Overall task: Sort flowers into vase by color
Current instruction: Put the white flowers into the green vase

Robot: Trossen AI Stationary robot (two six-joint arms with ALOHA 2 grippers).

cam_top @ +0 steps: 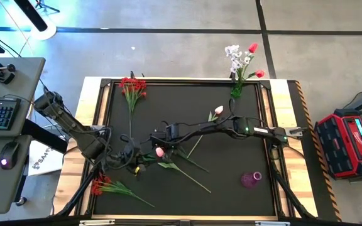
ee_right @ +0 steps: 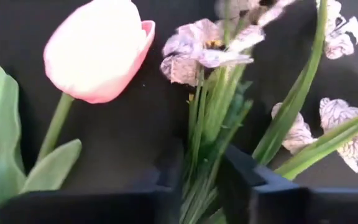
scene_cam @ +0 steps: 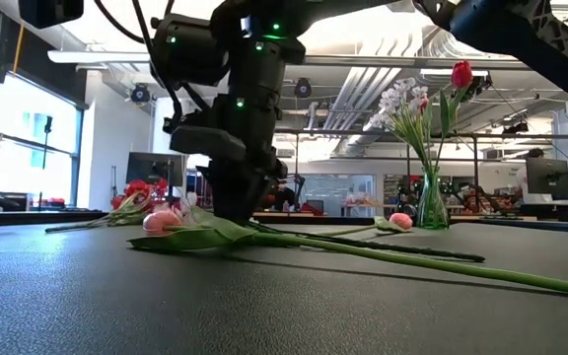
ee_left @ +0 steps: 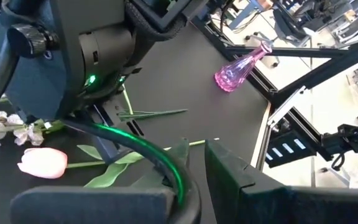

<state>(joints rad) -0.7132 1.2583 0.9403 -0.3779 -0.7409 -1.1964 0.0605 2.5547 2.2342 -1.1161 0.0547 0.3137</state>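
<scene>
Pink tulip (ee_right: 98, 50) lies flat on the mat beside a white-lavender sprig (ee_right: 216, 93).

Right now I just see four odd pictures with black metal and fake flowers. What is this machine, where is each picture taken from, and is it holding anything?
It is a robot with two dark arms at a black table, each ending in a two-finger gripper. One picture looks down from above, one looks level across the table top, and two come from cameras on the wrists.

On the table lie red flower bunches, pink tulips and a tipped pink vase. A green vase at the far edge already holds white sprigs and red tulips.

The right gripper is down at mid-table, its fingers around the green stems of a white-lavender sprig, beside a pink tulip. The left gripper waits close by, holding nothing that I can see.
</scene>
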